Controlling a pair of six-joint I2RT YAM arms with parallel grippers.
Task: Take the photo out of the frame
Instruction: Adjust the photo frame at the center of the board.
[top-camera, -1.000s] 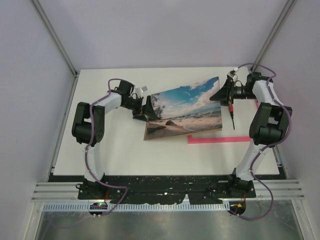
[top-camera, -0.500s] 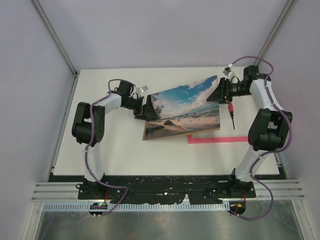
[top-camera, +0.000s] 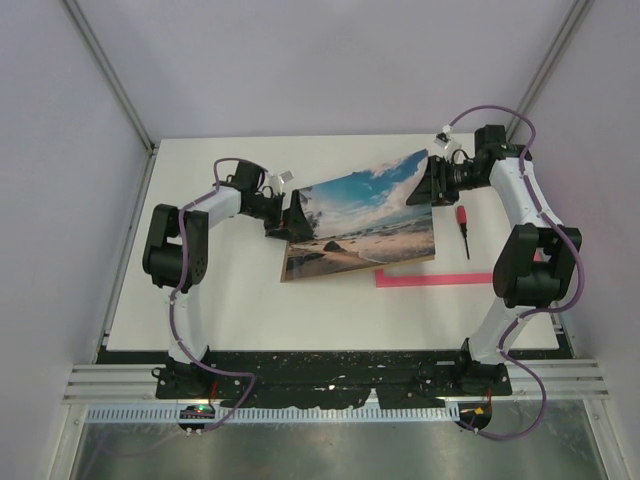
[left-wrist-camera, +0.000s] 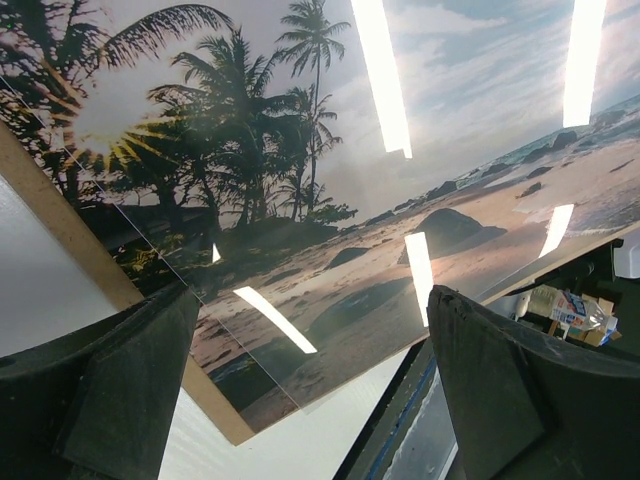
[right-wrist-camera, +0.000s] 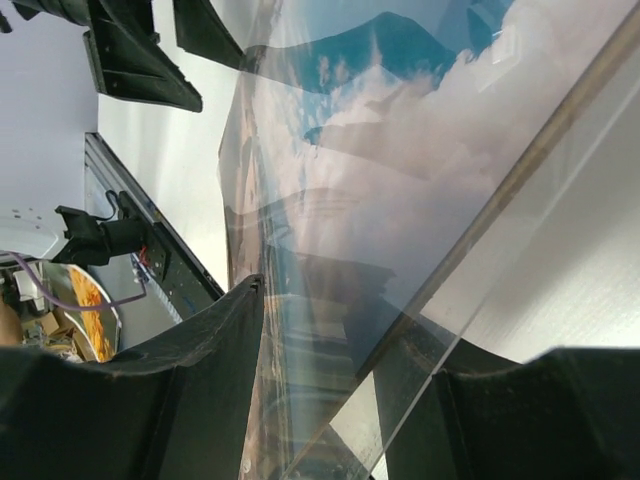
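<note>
— Black jaws: what are they doing?
— The left gripper (top-camera: 296, 216) is gaping wide around the photo's (top-camera: 365, 214) left edge; the right gripper (top-camera: 432, 181), half closed, is pinching its far-right corner.
— The frame (top-camera: 435, 279)?
— Lying pink beneath the photo's near-right side.

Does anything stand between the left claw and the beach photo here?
Nothing visible does. The left claw stands open right at the beach photo, at its raised left edge, fingers straddling it. The screwdriver lies off to the right.

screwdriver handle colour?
Red, with a dark shaft: the screwdriver lies right of the photo. Top external view shows it best.
</note>
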